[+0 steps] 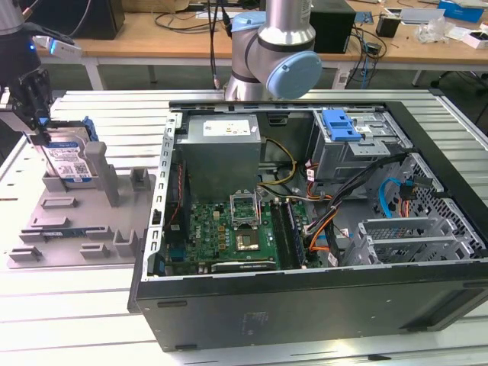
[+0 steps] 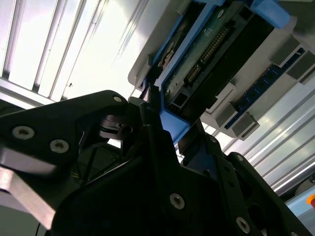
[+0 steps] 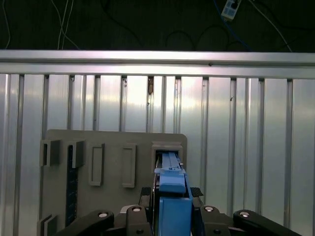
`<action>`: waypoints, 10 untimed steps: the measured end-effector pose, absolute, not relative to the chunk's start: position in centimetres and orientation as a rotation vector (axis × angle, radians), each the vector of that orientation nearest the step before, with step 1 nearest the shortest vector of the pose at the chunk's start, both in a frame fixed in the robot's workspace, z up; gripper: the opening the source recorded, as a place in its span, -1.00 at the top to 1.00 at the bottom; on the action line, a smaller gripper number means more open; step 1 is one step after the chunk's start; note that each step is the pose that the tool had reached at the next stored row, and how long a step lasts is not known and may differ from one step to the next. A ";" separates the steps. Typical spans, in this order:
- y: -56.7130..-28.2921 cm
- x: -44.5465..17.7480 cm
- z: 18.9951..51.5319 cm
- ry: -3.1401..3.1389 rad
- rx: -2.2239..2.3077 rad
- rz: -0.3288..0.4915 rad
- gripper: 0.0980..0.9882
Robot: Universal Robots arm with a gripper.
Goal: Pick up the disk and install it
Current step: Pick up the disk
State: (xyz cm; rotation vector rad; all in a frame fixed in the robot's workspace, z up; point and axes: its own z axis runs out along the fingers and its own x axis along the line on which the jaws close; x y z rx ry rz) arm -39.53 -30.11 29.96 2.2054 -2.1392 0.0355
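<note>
Disk [image 1: 67, 156] status: it stands on edge in a slot of the grey holder [image 1: 76, 221], on the slatted metal table [image 1: 76, 320] at the exterior view's left. It is well apart from the open computer case [image 1: 305, 305] at the centre and right of that view.

Gripper [image 1: 40, 131] status: in the exterior view I see it directly above the disk, at the upper edge. That view shows the disk's label face and the grey upright of the holder beside it, but not how the jaws meet the disk.

In the first wrist view I look along the disk's edge. The blue rail of the disk [image 3: 172, 206] runs between the two black fingers [image 3: 198, 192], which sit against it on either side with no gap visible. On this evidence I read the gripper [image 3: 172, 194] as closed onto the disk. The holder [image 3: 113, 147] lies flat on the table slats beyond, with several slots in its face.

In the second wrist view I see the disk's [image 2: 216, 44] underside and connector row, which the other two views hide. The gripper [image 2: 170, 118] has the blue rail corner between its tips, and the disk remains seated in the grey holder.
</note>
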 end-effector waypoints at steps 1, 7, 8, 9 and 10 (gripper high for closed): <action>-30.1 -39.5 30.0 -2.139 2.205 0.036 0.34; -30.1 -39.5 29.9 -2.139 2.205 0.036 0.34; -30.1 -39.5 29.9 -2.139 2.206 0.036 0.34; -30.1 -39.5 29.9 -2.140 2.206 0.036 0.34; -30.1 -39.6 29.9 -2.140 2.206 0.036 0.34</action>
